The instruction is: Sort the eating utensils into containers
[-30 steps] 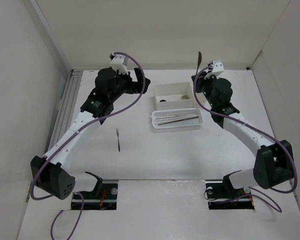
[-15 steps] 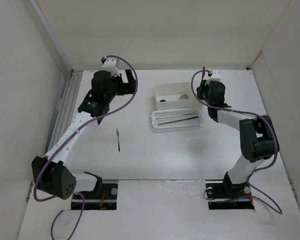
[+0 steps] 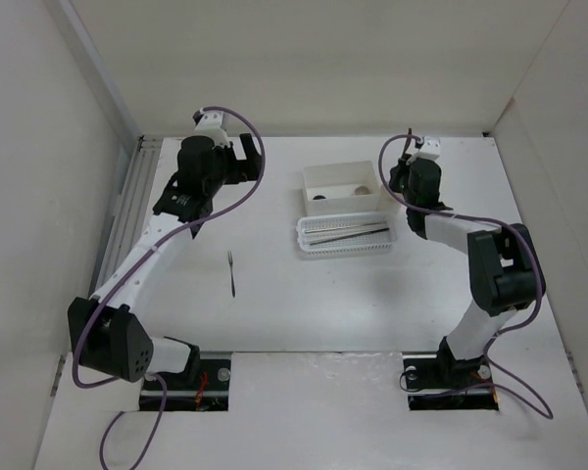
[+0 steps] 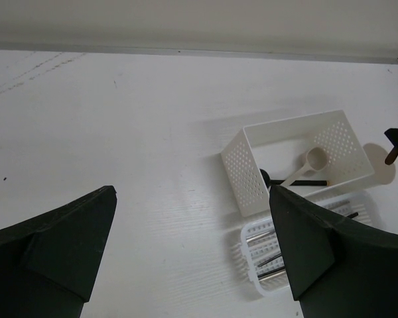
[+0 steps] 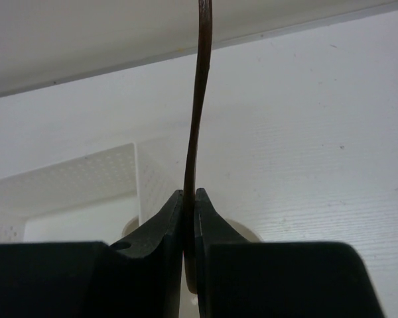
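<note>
The right end effector is pinched shut on a thin dark utensil. It holds the utensil upright and edge-on, so its head cannot be made out. It hangs at the right end of the white box, directly over the small cream cup that stands just beside that end. The step in hand looks like a drop-off into the cup. The next move calls for a straight descent that keeps the handle clear of the box wall, then letting go. The left end effector is spread wide and empty, up and left of the box. One dark fork lies on the table well left of the box, unsorted. The basket, on the box's near side, holds chopsticks
</note>
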`<state>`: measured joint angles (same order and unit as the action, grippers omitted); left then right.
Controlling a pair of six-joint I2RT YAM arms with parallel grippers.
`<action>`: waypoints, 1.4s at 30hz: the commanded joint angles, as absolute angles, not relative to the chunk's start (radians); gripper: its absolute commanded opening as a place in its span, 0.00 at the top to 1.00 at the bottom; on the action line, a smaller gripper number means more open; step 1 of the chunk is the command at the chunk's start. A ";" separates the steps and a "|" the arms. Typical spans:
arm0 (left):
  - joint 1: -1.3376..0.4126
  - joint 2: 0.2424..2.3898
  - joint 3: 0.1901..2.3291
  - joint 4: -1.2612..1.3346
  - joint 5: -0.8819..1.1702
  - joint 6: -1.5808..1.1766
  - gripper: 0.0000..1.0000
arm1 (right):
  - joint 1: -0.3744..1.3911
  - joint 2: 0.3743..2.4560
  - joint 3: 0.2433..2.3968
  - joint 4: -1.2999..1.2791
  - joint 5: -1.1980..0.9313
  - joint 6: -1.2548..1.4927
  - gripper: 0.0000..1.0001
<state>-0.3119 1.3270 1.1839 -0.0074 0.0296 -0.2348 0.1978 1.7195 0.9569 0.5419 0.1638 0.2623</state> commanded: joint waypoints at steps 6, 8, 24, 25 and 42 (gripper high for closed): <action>-0.305 1.328 1.192 0.043 0.041 -0.247 0.00 | 0.235 1.755 0.994 0.612 0.273 0.290 0.99; -0.305 1.338 1.192 0.043 0.041 -0.247 0.00 | 0.235 1.755 0.994 0.600 0.297 0.290 0.98; -0.305 1.347 1.201 0.052 0.051 -0.256 0.00 | 0.245 1.764 1.003 0.572 0.334 0.299 0.90; -0.305 1.347 1.201 0.052 0.051 -0.256 0.00 | 0.245 1.764 1.003 0.572 0.344 0.299 0.89; -0.305 1.347 1.201 0.052 0.041 -0.238 0.00 | 0.245 1.764 1.012 0.554 0.353 0.308 0.70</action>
<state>-0.3119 1.3598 1.1839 0.0105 0.0437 -0.2443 0.2379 1.7626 0.9737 0.5312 0.3340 0.2958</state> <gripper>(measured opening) 0.997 0.296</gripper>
